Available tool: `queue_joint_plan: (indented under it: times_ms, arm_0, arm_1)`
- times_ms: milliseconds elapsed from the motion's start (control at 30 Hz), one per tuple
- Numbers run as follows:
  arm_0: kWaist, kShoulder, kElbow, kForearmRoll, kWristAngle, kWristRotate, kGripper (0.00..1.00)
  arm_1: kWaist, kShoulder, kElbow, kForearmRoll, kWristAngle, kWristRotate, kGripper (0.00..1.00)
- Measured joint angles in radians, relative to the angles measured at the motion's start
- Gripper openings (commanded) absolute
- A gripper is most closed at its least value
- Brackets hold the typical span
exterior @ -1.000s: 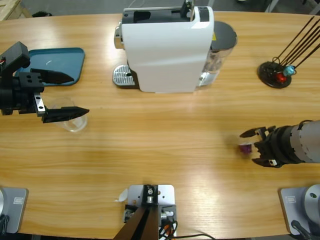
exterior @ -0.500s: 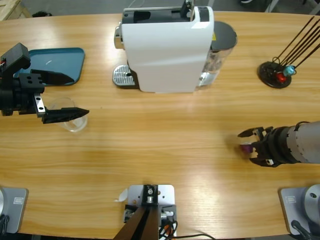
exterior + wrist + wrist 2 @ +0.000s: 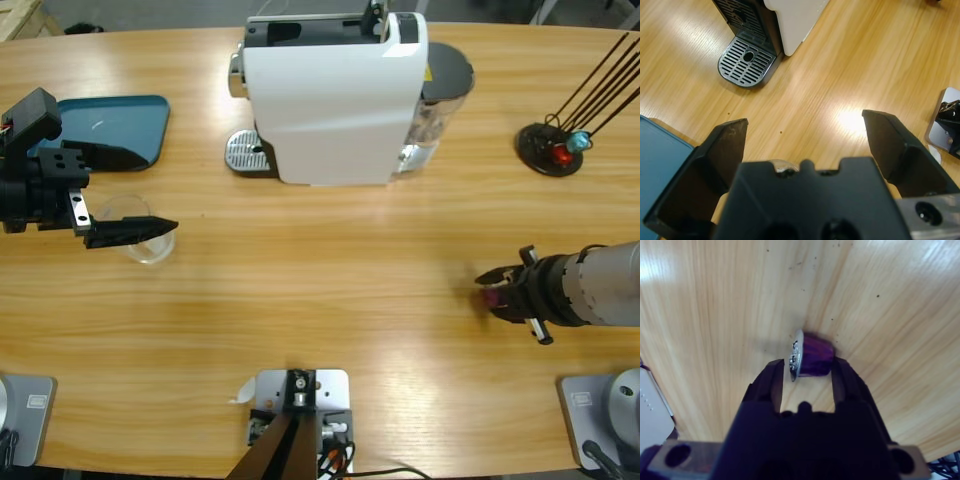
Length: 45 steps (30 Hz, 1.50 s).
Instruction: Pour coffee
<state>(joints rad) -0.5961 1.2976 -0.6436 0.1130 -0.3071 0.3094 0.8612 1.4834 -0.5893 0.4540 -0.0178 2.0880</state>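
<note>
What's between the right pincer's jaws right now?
A purple capsule lying on its side on the table, silver rim showing. Right pincer jaws flank it; contact is unclear.

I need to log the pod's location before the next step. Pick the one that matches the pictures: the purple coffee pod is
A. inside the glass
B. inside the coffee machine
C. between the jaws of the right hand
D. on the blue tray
C: the right wrist view shows the purple coffee pod lying on the table between the two jaws of the right hand.
</note>
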Motion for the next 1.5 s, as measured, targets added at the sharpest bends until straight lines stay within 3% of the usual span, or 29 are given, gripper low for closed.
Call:
queue_joint_plan:
  times_ms: [233, 300, 367, 433, 533, 833, 933, 1200, 1500]
  arm_0:
    - [0.000, 0.000, 0.000, 0.000, 0.000, 0.000, 0.987]
    - [0.000, 0.000, 0.000, 0.000, 0.000, 0.000, 0.987]
    - [0.000, 0.000, 0.000, 0.000, 0.000, 0.000, 0.988]
    - [0.000, 0.000, 0.000, 0.000, 0.000, 0.000, 0.987]
    - [0.000, 0.000, 0.000, 0.000, 0.000, 0.000, 0.987]
    - [0.000, 0.000, 0.000, 0.000, 0.000, 0.000, 0.987]
    - [0.000, 0.000, 0.000, 0.000, 0.000, 0.000, 0.987]
    - [0.000, -0.017, 0.007, 0.000, 0.000, 0.000, 0.987]
    - [0.000, -0.036, 0.033, 0.000, 0.000, 0.000, 0.987]
  arm_1:
    - [0.000, 0.000, 0.003, 0.000, 0.000, -0.002, 0.305]
    - [0.000, 0.000, 0.003, 0.000, 0.000, -0.002, 0.224]
    - [0.000, 0.000, 0.003, 0.000, 0.000, -0.005, 0.216]
    - [0.000, 0.000, 0.003, 0.000, 0.000, -0.012, 0.066]
    - [0.000, 0.000, 0.003, -0.001, 0.000, -0.035, 0.012]
    - [0.000, 0.000, -0.035, -0.007, -0.021, -0.235, 0.000]
    - [-0.001, 0.000, -0.119, 0.075, -0.042, -0.365, 0.000]
    - [-0.001, 0.023, -0.578, 0.558, -0.142, -0.674, 0.000]
    - [0.079, 0.155, -1.141, 0.847, -0.229, -0.946, 0.000]
